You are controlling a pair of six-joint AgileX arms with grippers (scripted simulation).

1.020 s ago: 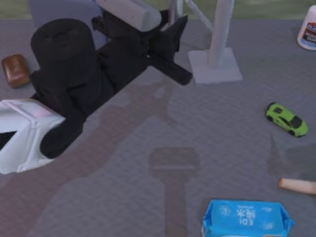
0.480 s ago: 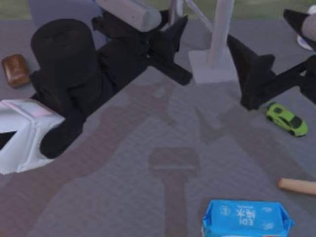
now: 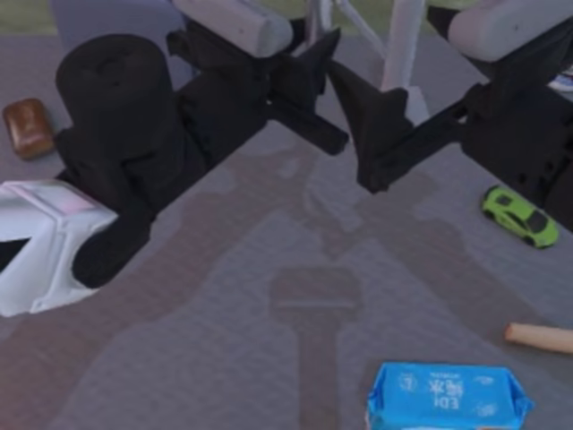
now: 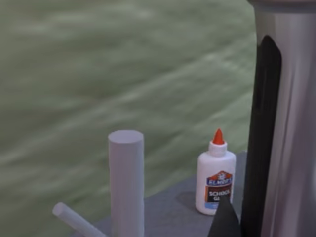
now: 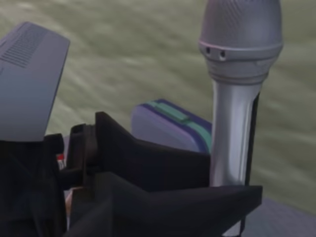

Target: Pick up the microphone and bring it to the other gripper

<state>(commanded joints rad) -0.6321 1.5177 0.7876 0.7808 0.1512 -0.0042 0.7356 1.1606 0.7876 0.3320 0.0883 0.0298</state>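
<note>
The microphone (image 5: 240,98) has a silver body with a black stripe and a grey mesh head. It stands upright off the table, and the left wrist view shows its body (image 4: 281,123) close beside my own fingertip (image 4: 224,219). My left gripper (image 3: 327,90) is raised at the back middle of the table, shut on the microphone. In the top view the arms hide the microphone. My right gripper (image 3: 349,125) is open, its tips nearly meeting the left gripper's. One of its fingers (image 5: 197,202) passes in front of the microphone's lower end.
A grey pole on a white base (image 3: 400,45) stands just behind the grippers. A green toy car (image 3: 519,215), a tan stick (image 3: 542,337) and a blue wipes pack (image 3: 448,397) lie to the right. A brown lump (image 3: 29,127) sits far left. A glue bottle (image 4: 215,177) stands at the back right.
My right arm has come in from the right edge and swept left until its open fingers are next to the left gripper. The left arm has not moved.
</note>
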